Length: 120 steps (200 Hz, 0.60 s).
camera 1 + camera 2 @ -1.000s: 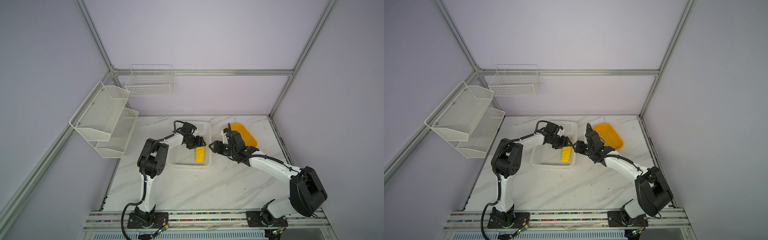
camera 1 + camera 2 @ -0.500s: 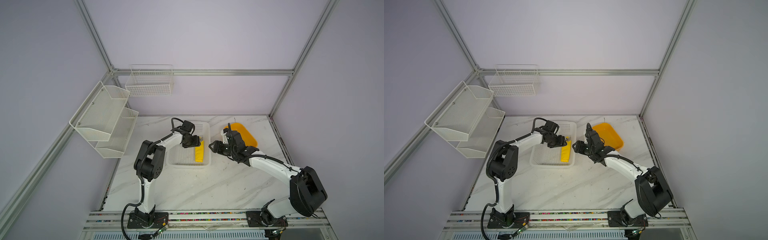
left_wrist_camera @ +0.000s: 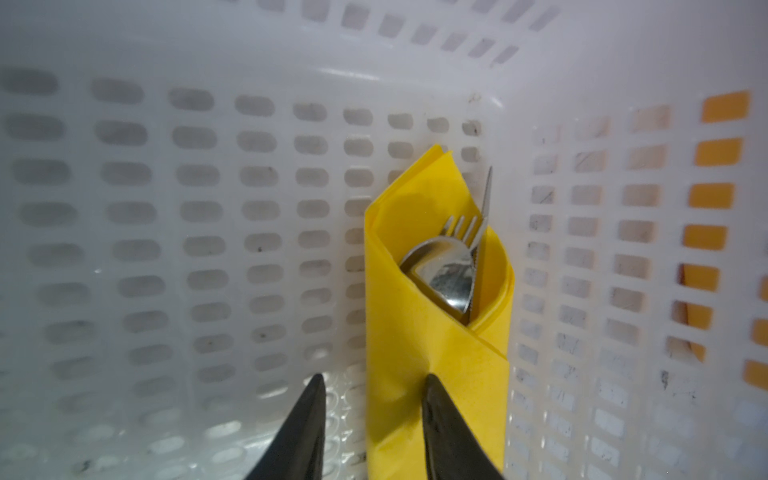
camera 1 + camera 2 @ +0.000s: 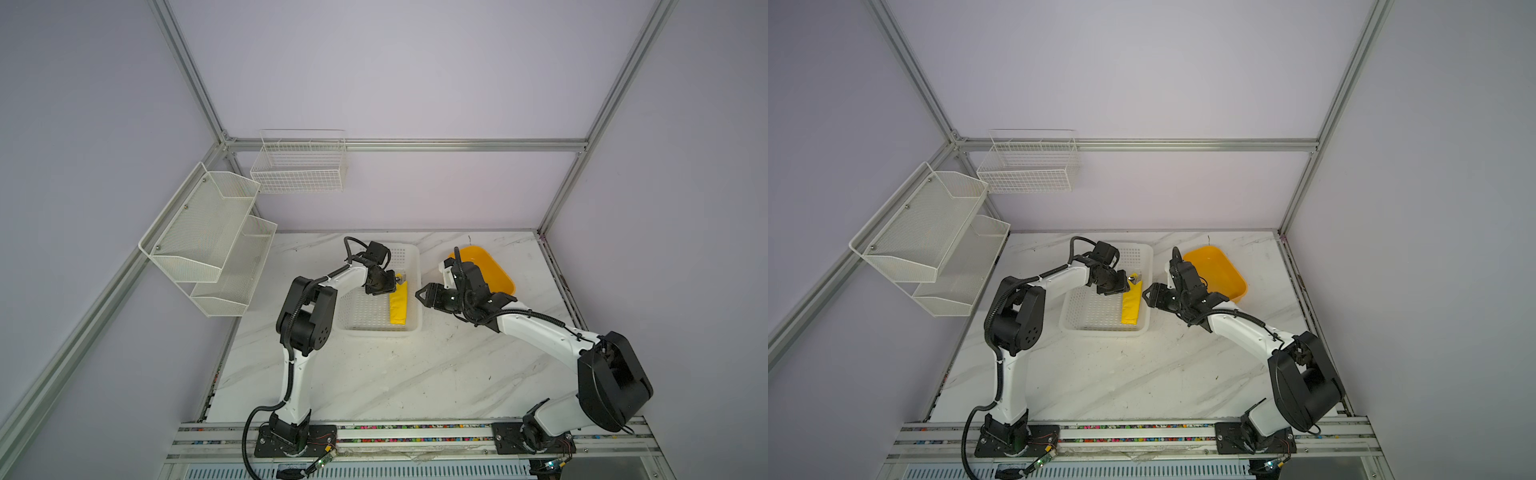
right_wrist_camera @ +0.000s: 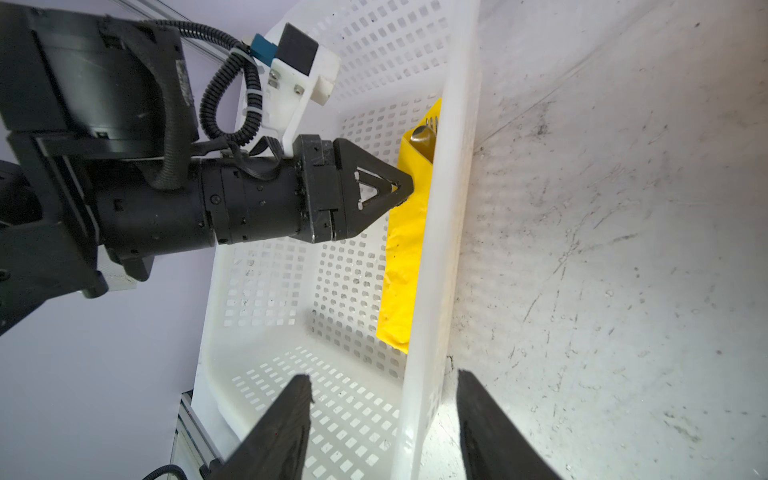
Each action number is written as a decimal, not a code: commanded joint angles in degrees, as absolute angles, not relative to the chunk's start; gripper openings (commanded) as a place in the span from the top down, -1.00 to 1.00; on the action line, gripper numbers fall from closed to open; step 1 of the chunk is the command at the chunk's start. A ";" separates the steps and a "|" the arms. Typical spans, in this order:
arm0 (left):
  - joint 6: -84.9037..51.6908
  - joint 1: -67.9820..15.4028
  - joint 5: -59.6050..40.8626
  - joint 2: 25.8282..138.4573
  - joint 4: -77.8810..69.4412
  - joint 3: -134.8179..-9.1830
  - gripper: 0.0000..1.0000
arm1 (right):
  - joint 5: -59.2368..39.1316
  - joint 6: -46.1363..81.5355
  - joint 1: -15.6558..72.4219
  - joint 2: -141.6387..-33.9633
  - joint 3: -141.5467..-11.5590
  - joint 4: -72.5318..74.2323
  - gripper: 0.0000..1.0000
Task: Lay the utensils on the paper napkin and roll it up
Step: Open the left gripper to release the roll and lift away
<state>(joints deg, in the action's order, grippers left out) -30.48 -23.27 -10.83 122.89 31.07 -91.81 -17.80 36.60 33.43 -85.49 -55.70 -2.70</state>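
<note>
The left tool (image 3: 372, 380) stands narrow, with a gap between its jaws. One finger is over the narrow bright yellow rolled paper napkin (image 3: 436, 353). The other is beside the roll's edge, above the floor of the white perforated plastic basket (image 3: 249, 166). I judge nothing is pinched. The right wrist view shows this tool (image 5: 405, 187) tip-down on the roll (image 5: 405, 266).

The slim silver metal utensils (image 3: 449, 266), spoon, fork and knife, poke from the roll's open end. The rolling looks done.

In both top views the roll (image 4: 399, 305) (image 4: 1130, 307) lies against the basket's (image 4: 376, 330) 3 o'clock wall. Its long axis runs 12 to 6, with the utensil end at 12. The left tool (image 4: 392, 286) reaches in from 9 o'clock at that end, and its jaws close across the roll's width.

The right tool (image 4: 420, 296) hangs wide and empty at 3 o'clock, just outside that wall. The left arm is therefore the nearer one, and any regrip or release falls to it.

The orange-yellow plastic tub (image 4: 486, 270) sits on the marble worktop (image 4: 395, 374), toward 2 o'clock.

A second ago the left tool covered more of the roll's 12 o'clock end. It has since drawn slightly toward 9 o'clock. The roll and the right arm have kept their places.
</note>
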 commanded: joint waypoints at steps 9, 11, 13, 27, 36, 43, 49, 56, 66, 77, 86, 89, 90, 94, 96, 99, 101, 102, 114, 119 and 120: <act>-30.50 -22.76 -9.48 123.49 30.15 -94.42 0.32 | -18.38 35.73 33.59 -86.10 -56.95 -2.08 -0.16; -30.50 -22.76 -9.60 123.49 30.15 -94.29 0.32 | -18.37 35.76 33.58 -86.13 -56.95 -1.99 -0.16; -30.45 -22.76 -9.69 123.44 30.15 -94.19 0.32 | -18.37 35.77 33.57 -86.09 -56.93 -2.01 -0.16; -30.32 -22.77 -9.93 123.40 30.15 -93.47 0.39 | -18.37 35.77 33.57 -86.39 -56.95 -2.11 -0.16; -30.48 -22.76 -9.76 123.42 30.18 -92.94 0.41 | -18.37 35.77 33.57 -86.38 -57.03 -2.16 -0.16; -30.43 -22.79 -9.78 123.33 30.27 -92.65 0.42 | -18.41 35.85 33.57 -86.39 -56.95 -2.06 -0.16; -30.45 -22.76 -9.67 123.25 30.23 -92.47 0.46 | -18.38 35.86 33.57 -86.25 -56.95 -2.03 -0.16; -30.58 -22.76 -9.40 123.14 30.32 -92.33 0.48 | -18.26 35.93 33.57 -86.14 -56.87 -2.10 -0.16; -30.50 -22.76 -8.88 123.02 30.41 -92.29 0.50 | -18.18 36.01 33.57 -85.85 -56.86 -2.04 -0.16; -30.17 -22.76 -8.58 123.00 30.83 -92.64 0.52 | -18.12 36.04 33.57 -85.60 -56.73 -2.03 -0.16; -29.97 -22.78 -8.18 123.18 31.66 -93.34 0.57 | -18.04 36.03 33.57 -85.27 -56.78 -2.11 -0.16; -29.97 -22.78 -8.16 123.22 31.91 -93.60 0.57 | -18.01 35.99 33.57 -85.06 -56.78 -2.04 -0.16; -29.88 -22.77 -8.17 123.22 31.95 -93.65 0.57 | -17.93 35.93 33.57 -84.98 -56.78 -2.08 -0.16; -29.76 -22.87 -8.37 123.15 32.07 -93.91 0.56 | -17.81 35.87 33.57 -84.70 -56.78 -2.12 -0.16; -29.65 -22.84 -8.53 123.09 32.14 -94.01 0.55 | -17.70 35.82 33.57 -84.48 -56.71 -2.13 -0.16; -29.62 -22.79 -8.86 122.99 32.09 -94.16 0.54 | -17.41 35.78 33.57 -84.16 -56.63 -2.15 -0.16; -29.55 -22.84 -9.09 122.90 32.13 -94.25 0.52 | -17.21 35.71 33.57 -83.95 -56.56 -2.14 -0.16; -29.50 -22.84 -9.20 122.84 32.10 -94.28 0.51 | -17.13 35.70 33.57 -83.85 -56.49 -2.12 -0.16; -29.22 -22.92 -9.84 121.76 32.15 -94.56 0.43 | -15.44 35.38 33.55 -81.98 -55.98 -2.01 -0.16; -29.10 -22.94 -9.63 120.95 32.05 -94.61 0.42 | -14.48 35.29 33.58 -81.07 -55.73 -2.04 -0.16; -29.10 -22.94 -9.61 120.77 32.02 -94.59 0.42 | -14.32 35.31 33.58 -80.88 -55.68 -2.08 -0.16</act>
